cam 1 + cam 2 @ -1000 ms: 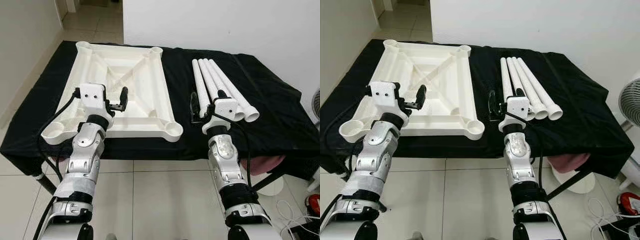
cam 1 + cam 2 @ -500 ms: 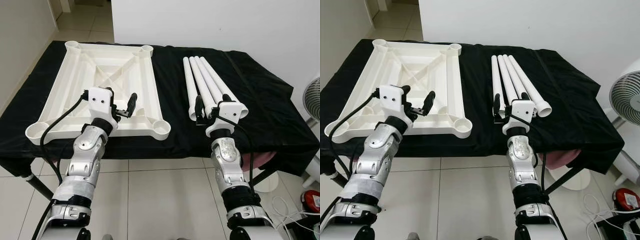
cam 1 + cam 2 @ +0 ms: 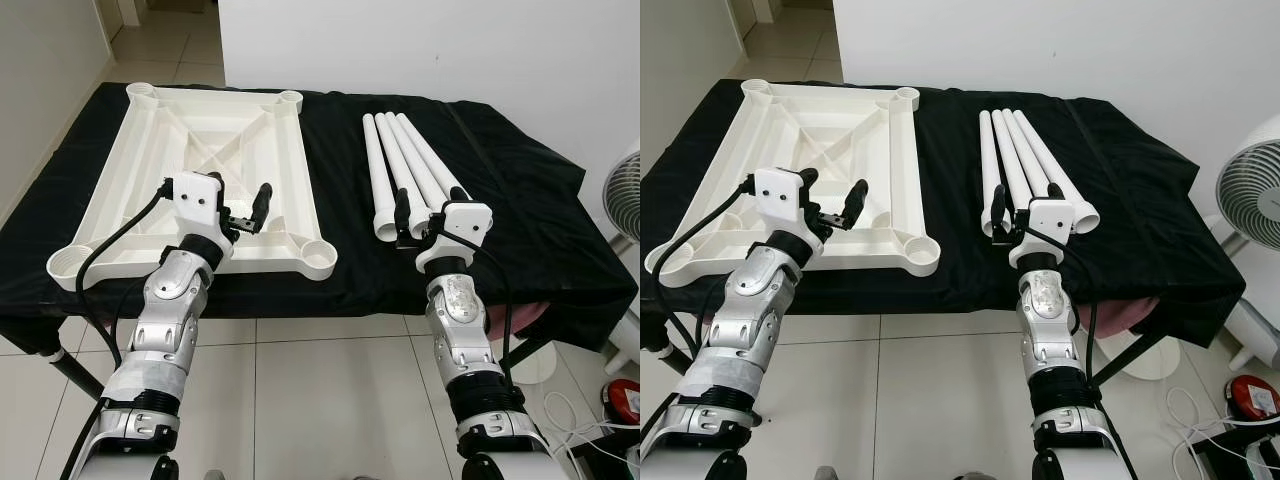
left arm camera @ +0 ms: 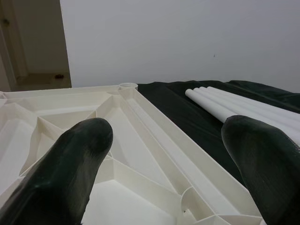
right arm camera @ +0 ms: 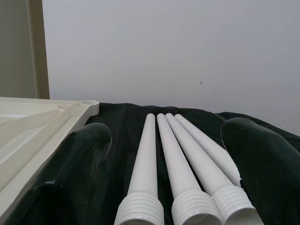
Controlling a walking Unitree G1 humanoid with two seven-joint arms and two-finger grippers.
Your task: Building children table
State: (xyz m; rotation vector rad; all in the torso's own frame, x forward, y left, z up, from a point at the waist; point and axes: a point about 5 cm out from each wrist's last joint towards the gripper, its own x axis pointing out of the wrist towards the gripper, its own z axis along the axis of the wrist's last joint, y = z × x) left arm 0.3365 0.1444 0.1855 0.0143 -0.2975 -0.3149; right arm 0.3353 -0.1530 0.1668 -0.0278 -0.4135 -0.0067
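Evidently the white tabletop (image 3: 195,170) lies upside down on the black-draped bench (image 3: 540,200), ribs and four corner sockets facing up, presumably so the legs can be screwed in from above. Four white legs (image 3: 405,170) lie side by side to its right, the leftmost slightly apart from the next, threaded ends toward the robot. The right gripper (image 5: 166,154) hovers just short of those ends, fingers spread and empty, framing them. The left gripper (image 4: 166,154) hangs over the tabletop's near edge, likewise spread and holding nothing. A strip of bare cloth separates tabletop and legs. The near right socket (image 3: 318,258) sits close to the bench's front edge; a fan (image 3: 1252,195) stands well off to the right.
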